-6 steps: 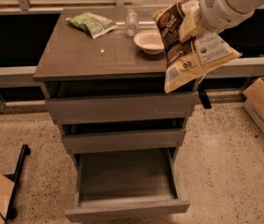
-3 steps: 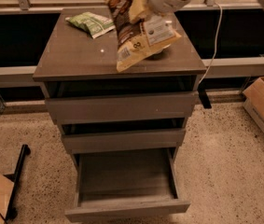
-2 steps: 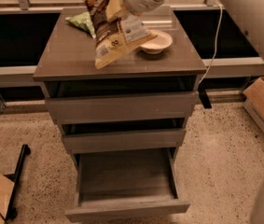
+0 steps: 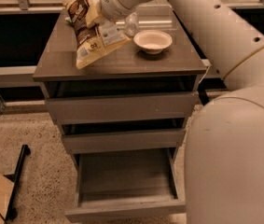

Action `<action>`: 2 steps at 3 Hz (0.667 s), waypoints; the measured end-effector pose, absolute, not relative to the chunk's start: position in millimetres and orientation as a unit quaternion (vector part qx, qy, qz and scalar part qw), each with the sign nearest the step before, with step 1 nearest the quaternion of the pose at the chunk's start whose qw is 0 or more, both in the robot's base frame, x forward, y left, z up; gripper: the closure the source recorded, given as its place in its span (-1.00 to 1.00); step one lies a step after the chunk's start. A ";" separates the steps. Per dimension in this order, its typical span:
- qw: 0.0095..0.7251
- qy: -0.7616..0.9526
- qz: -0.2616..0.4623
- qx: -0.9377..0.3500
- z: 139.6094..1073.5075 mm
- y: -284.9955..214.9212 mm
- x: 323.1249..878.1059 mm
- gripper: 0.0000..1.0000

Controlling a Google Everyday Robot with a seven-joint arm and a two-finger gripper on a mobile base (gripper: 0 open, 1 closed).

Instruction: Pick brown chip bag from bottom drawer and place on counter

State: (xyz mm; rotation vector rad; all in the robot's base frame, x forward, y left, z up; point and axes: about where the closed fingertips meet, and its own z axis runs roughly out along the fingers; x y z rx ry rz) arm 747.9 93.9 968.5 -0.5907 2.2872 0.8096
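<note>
Moved since earlier: the gripper [image 4: 97, 14] and the brown chip bag [image 4: 94, 40] have crossed from the counter's right edge to its left half, and the arm now fills the right of the view.
Bag position: over the left half of the counter [image 4: 136, 62], between the back-left and front-left corners. Its pale lower end is at or just above the surface; I cannot tell whether it touches.
Gripper: near the back edge, left of centre, letting go of the bag's dark brown upper part.
Long axis: slanted, running from the gripper at the back down toward the front-left corner.
Pointing: dark top to the back and up, pale printed end to the front-left, printed face upward.
Handling, as I judge it: light, soft and crinkly, with a slick film and brittle contents. It will sag and swing from one hold.
Where to hold: the flat upper seam, not the puffed middle.
Neighbours: white bowl [image 4: 153, 41] right of centre, apart from the bag.
Bottom drawer [image 4: 124, 178]: pulled open, grey inside, no bag in it.
Stage: placing looks under way.
</note>
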 end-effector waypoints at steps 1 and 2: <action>0.316 0.868 0.309 -0.225 967.0 97.0 750.1 -0.22; 0.314 0.868 0.310 -0.227 964.4 100.5 750.1 -0.68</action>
